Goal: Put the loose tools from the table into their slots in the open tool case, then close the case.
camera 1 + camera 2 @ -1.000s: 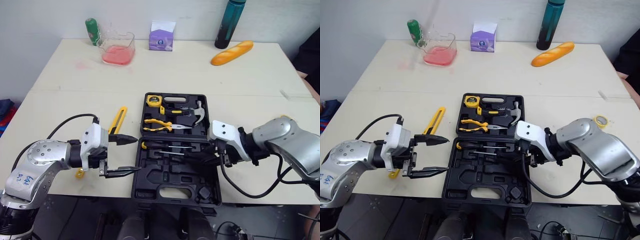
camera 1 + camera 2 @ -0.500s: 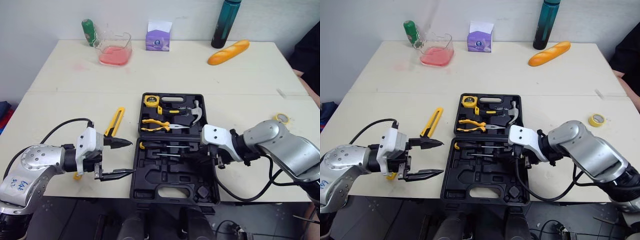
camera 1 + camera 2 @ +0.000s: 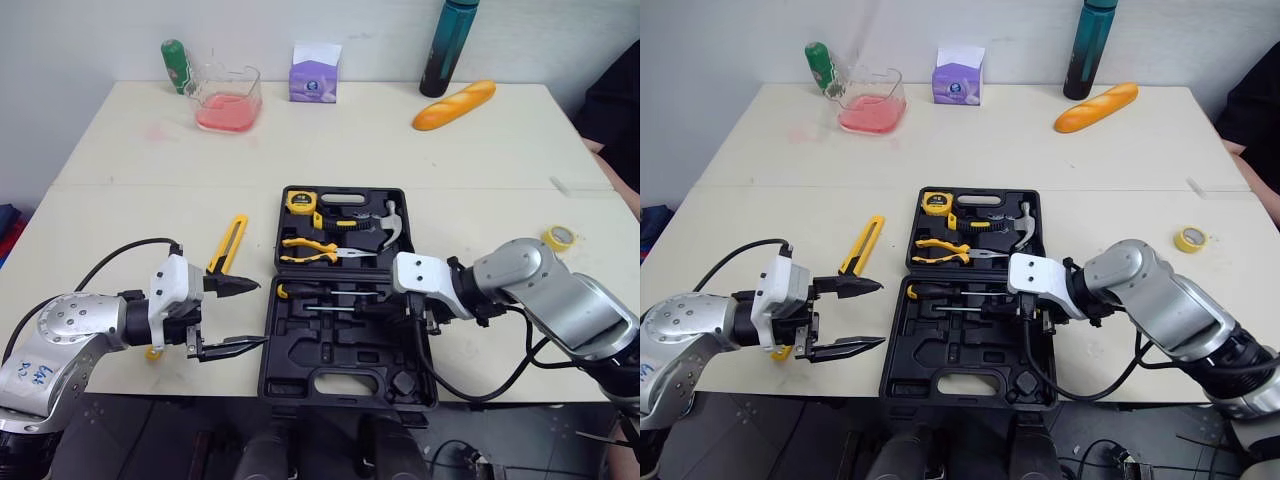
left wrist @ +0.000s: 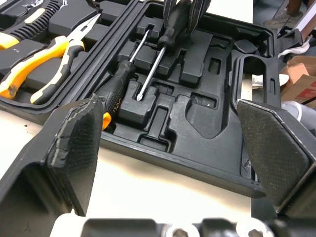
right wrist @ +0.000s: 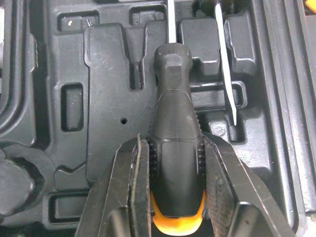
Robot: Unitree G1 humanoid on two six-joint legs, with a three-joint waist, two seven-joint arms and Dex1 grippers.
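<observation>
The right hand (image 5: pixel 175 143) is clamping both fingers on the fat black grip of a screwdriver (image 5: pixel 173 69), pinching just above its orange butt. My guess is it's gripping that far back so the shaft stays free to drop into the moulded groove. The shaft is pointing toward 9 o'clock across the lower half of the open tool case (image 3: pixel 310 345), lying parallel to a second screwdriver (image 3: pixel 330 292) already sitting in its slot just beside it. I can't tell whether the held one is fully seated. The forearm is coming in low and nearly level from 3 o'clock, wrist bent toward the case.

The left hand (image 3: pixel 258 313) is hanging with its fingers wide apart and gripping nothing. It's parked at the case's 9 o'clock edge, aimed at the tray, forearm low over the surface (image 3: pixel 130 210), probably just waiting for its turn.

Going outward, a yellow utility knife (image 3: pixel 229 245) is lying loose at roughly 10 o'clock from the case, near the left hand. A yellow tape roll (image 3: pixel 558 238) is sitting well apart at 3 o'clock. So I'm reckoning there's more to stow before the lid closes.
</observation>
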